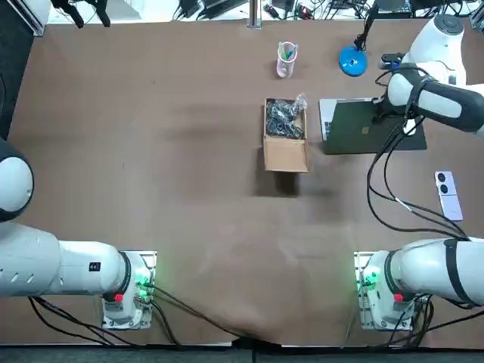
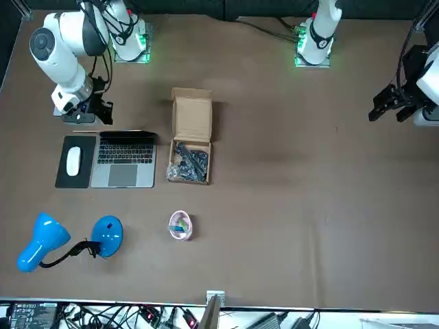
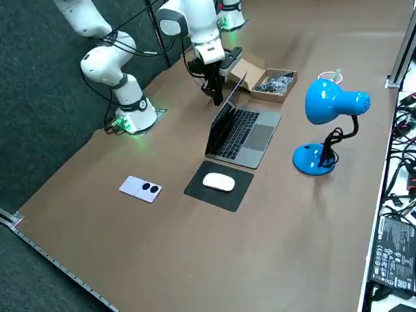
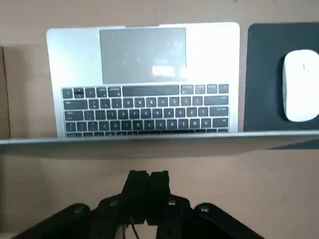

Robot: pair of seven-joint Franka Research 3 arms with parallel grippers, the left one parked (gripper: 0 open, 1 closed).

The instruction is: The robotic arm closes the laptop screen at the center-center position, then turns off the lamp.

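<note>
Behind laptop lid [image 3: 219, 128], tool [image 3: 216, 97]; box [image 1: 286, 155] alongside.

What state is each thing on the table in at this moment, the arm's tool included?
Silver laptop: open, lid standing about upright.
Blue desk lamp: standing; lit or not, cannot tell.
Brown cardboard box: flaps open, dark items inside.
White mouse: resting on black pad.
Pink cup: upright, holding pens.
Right tool: shut, behind the laptop lid, holding nothing.
</note>
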